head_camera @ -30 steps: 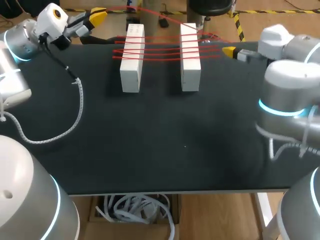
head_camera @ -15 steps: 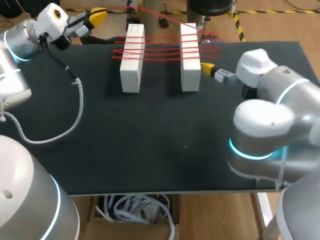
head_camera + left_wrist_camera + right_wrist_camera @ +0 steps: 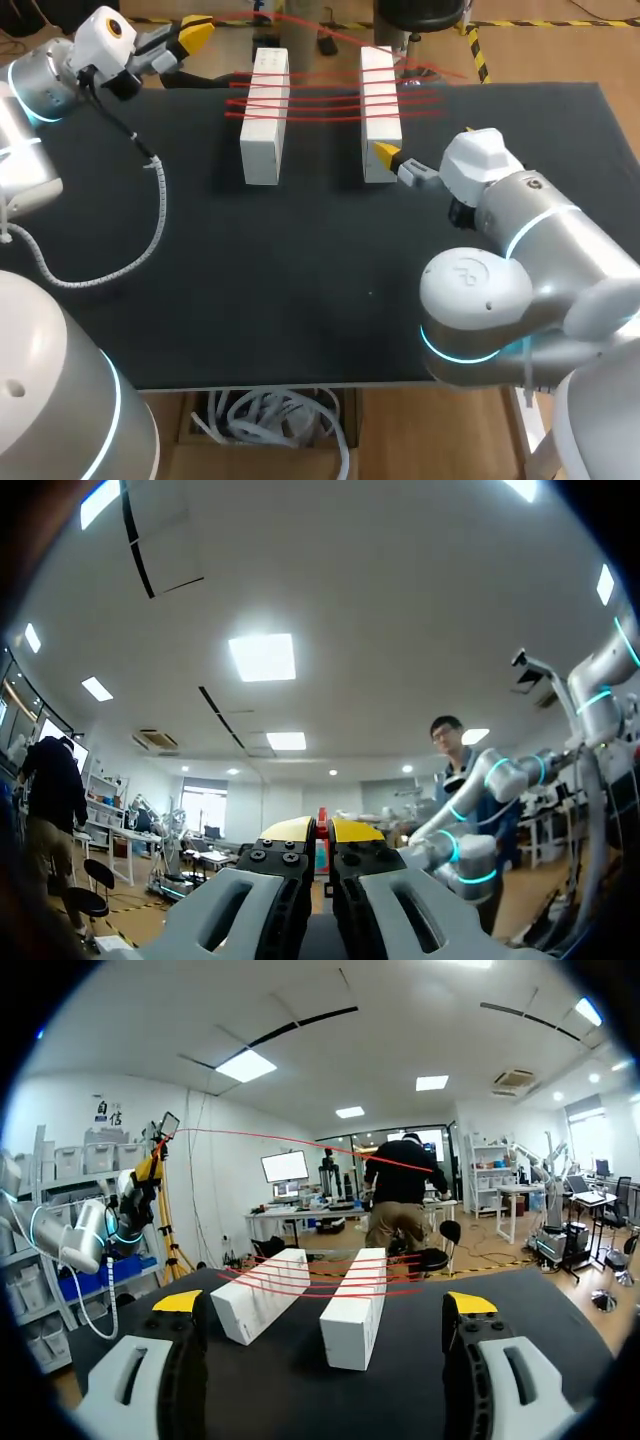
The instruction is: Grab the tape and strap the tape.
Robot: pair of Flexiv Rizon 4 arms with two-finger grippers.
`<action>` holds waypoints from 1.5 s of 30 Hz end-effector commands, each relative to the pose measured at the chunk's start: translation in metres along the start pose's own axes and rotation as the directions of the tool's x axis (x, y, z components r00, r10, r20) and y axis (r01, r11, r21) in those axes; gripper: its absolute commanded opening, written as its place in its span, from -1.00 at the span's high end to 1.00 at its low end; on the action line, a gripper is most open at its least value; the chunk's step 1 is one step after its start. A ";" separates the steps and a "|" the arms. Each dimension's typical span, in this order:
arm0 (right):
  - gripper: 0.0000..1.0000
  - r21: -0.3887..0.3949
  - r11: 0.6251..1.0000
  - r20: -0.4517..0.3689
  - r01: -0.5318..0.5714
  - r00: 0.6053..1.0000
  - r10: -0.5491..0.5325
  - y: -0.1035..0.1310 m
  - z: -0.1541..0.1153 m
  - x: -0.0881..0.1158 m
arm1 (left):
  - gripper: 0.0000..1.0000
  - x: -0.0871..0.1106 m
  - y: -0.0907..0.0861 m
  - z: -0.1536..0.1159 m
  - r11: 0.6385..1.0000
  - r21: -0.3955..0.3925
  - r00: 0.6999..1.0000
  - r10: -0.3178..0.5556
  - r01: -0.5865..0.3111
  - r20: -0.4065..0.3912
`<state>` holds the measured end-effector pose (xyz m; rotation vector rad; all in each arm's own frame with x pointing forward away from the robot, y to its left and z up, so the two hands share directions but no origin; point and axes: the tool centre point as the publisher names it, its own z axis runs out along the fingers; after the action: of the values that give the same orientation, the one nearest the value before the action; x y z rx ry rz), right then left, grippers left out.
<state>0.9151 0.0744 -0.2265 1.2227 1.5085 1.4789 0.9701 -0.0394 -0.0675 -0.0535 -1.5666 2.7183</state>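
Note:
Two long white blocks, one left (image 3: 264, 116) and one right (image 3: 380, 112), stand side by side at the back of the black table (image 3: 300, 280). Thin red tape (image 3: 320, 102) runs across both in several strands. At the table's far left corner, my left gripper (image 3: 196, 31) is shut on the red tape's end (image 3: 322, 822), which shows between its yellow tips (image 3: 290, 828). A strand runs from there behind the blocks. My right gripper (image 3: 388, 157) is open at the right block's near end. In the right wrist view, both blocks (image 3: 355, 1308) and the tape (image 3: 320, 1282) lie ahead of its spread fingers (image 3: 178, 1301).
A white coiled cable (image 3: 152, 225) hangs from my left arm over the table's left part. My right arm's big elbow (image 3: 480, 300) stands over the table's right front. The dark mat in front of the blocks is bare.
My right arm has swung in from the table's right side, leftward and nearer, bringing its open gripper to the right block's near end. The left arm and the tape have not moved.

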 end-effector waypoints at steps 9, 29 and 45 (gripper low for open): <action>-1.00 -0.077 0.932 0.007 -0.355 0.934 0.357 -0.007 0.001 0.001 | 1.00 -0.001 0.000 -0.001 1.000 0.001 1.000 0.000 0.000 -0.003; -1.00 -0.134 -0.099 -0.478 -0.986 -0.023 0.878 -0.025 -0.017 0.045 | 1.00 -0.001 0.000 -0.001 1.000 0.001 1.000 0.000 0.000 -0.003; -1.00 0.032 -0.084 -0.525 -0.996 -0.088 0.846 -0.005 -0.009 0.067 | 1.00 -0.001 0.000 -0.001 1.000 0.001 1.000 0.000 0.000 -0.003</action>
<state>0.8823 0.1331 -0.2136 1.9517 0.5335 2.4117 0.9701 -0.0393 -0.0675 -0.0535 -1.5667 2.7183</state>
